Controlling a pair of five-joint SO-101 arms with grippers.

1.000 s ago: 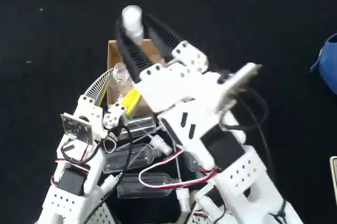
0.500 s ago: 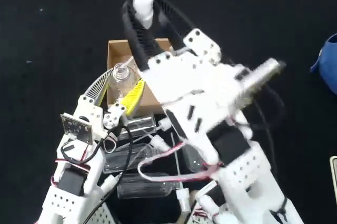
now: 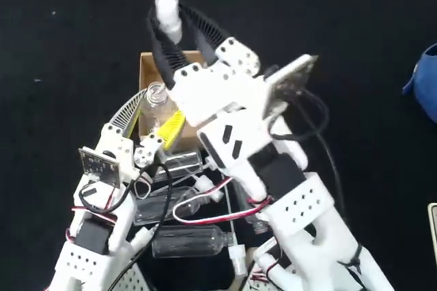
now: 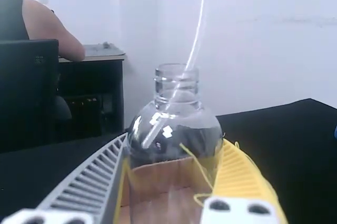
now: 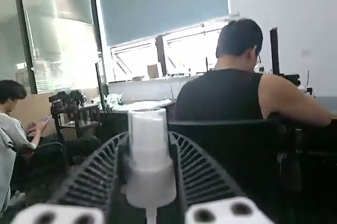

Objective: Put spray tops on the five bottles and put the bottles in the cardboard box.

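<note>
My left gripper (image 3: 156,104) has a grey and a yellow finger shut on a clear, open-necked bottle (image 3: 156,98), held upright over the cardboard box (image 3: 145,65). The left wrist view has the bottle (image 4: 174,140) between the fingers (image 4: 89,184), with box cardboard (image 4: 168,184) just behind. A thin dip tube (image 4: 196,34) slants down into its neck. Above and beyond the bottle, my right gripper (image 3: 168,23) has its black fingers shut on a white spray top (image 3: 167,9). In the right wrist view the spray top (image 5: 150,161) sits upright between the fingers.
Four clear bottles (image 3: 179,202) lie on the black table between the arm bases, with loose white spray tops (image 3: 239,259) beside them. A blue object (image 3: 425,86) sits at the right edge. Cables hang around the right arm.
The right arm moved the spray top a little to the right, then back left, ending slightly lower. The left arm and its bottle stayed still.
</note>
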